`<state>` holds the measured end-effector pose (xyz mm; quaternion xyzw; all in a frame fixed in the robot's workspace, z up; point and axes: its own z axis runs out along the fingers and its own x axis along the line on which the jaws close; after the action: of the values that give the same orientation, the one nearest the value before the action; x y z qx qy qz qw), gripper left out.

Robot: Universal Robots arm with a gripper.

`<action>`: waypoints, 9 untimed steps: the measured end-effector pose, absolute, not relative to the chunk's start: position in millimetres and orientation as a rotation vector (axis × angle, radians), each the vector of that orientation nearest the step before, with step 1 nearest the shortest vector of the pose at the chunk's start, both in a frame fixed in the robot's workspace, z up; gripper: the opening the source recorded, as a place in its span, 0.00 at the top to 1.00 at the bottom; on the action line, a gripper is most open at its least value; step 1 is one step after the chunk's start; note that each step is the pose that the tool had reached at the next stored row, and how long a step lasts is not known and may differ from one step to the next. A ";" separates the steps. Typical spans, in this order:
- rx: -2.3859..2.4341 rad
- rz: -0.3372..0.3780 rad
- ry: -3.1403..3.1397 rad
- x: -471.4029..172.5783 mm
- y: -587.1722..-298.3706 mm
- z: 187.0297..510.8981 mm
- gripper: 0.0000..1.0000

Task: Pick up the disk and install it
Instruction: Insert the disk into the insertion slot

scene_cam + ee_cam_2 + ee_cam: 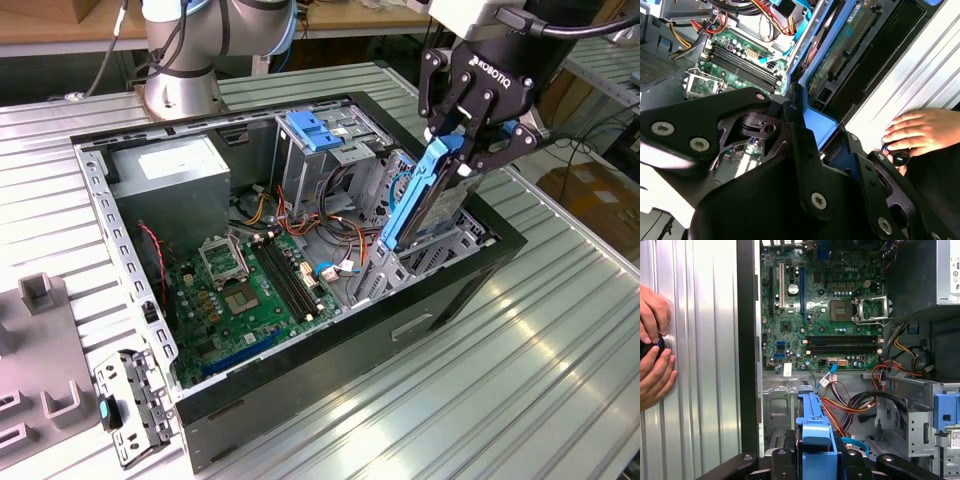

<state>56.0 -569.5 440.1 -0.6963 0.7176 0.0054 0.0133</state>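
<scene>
The disk [428, 205], a flat metal drive with blue side rails, stands on edge and tilted over the drive bay at the exterior view's right end of the open computer case [140, 280]. My black gripper [466, 150] is shut on its upper end, and its lower end reaches down into the metal bay [450, 245]. In the first wrist view the disk's blue rail [813, 425] runs away from my fingers [782, 460] toward the bay. In the second wrist view the disk [840, 45] shows its circuit board side beside the case wall.
Inside the case lie a green motherboard [250, 285], a grey power-supply box [175, 180], a metal cage with a blue top [315, 135] and loose cables [855, 405]. A person's hands [655, 345] rest on the ribbed metal table [450, 400] beside the case.
</scene>
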 end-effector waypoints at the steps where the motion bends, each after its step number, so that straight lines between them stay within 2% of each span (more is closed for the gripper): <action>1: -2.169 0.018 2.236 56.0 -569.6 438.5 0.63; 9: -2.170 0.018 2.236 56.0 -569.6 436.5 0.63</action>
<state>56.0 -569.6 436.5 -0.6963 0.7176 0.0058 0.0129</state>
